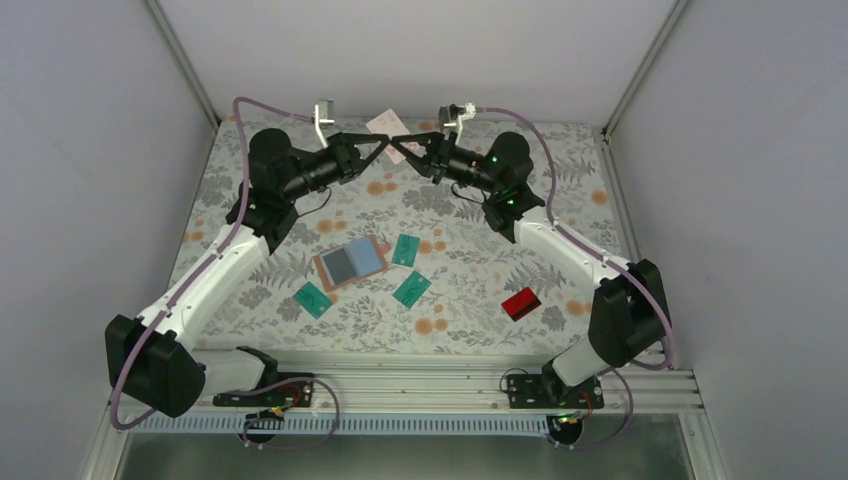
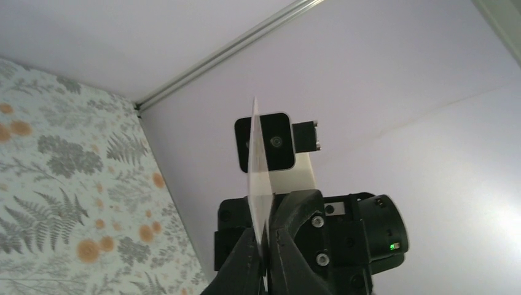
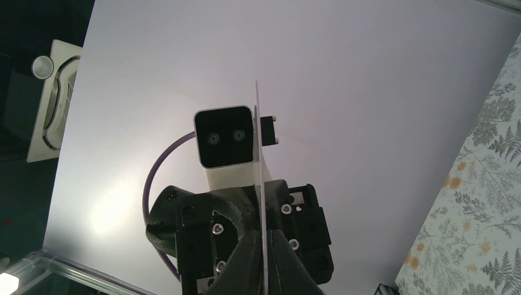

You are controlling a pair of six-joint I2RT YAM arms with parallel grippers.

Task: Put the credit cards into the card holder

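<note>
The pale pinkish card (image 1: 383, 123) is held up in the air at the far middle of the table. My left gripper (image 1: 382, 141) and my right gripper (image 1: 399, 144) meet there, and both are shut on it. The card shows edge-on between the shut jaws in the left wrist view (image 2: 258, 166) and the right wrist view (image 3: 258, 153). The tan-brown card holder (image 1: 322, 268) lies flat mid-table with a dark card (image 1: 352, 260) on or in it. Three teal cards (image 1: 405, 250), (image 1: 411, 288), (image 1: 313, 299) lie around it. The red card (image 1: 521, 303) lies to the right.
The flowered table cover (image 1: 480, 250) is walled by pale panels at the back and sides. A metal rail (image 1: 440, 385) runs along the near edge with both arm bases on it. Each wrist view shows the other arm's camera (image 2: 265, 142), (image 3: 224, 136) close behind the card.
</note>
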